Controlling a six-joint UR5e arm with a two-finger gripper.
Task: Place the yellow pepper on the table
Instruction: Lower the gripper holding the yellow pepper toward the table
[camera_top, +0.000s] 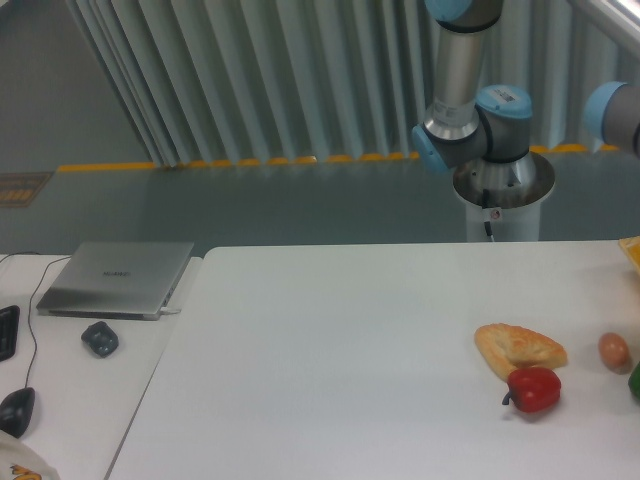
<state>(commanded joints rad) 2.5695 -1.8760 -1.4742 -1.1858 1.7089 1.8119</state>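
Pepper (633, 252) at frame edge, axis hidden

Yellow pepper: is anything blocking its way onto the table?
Only a yellow sliver, perhaps the pepper, shows at the right edge; the tool is unseen. Bread, red pepper and egg lie on the table nearby.

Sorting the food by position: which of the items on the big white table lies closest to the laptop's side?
The bread roll. It lies further toward the laptop than the red pepper just in front of it and the brown egg beyond.
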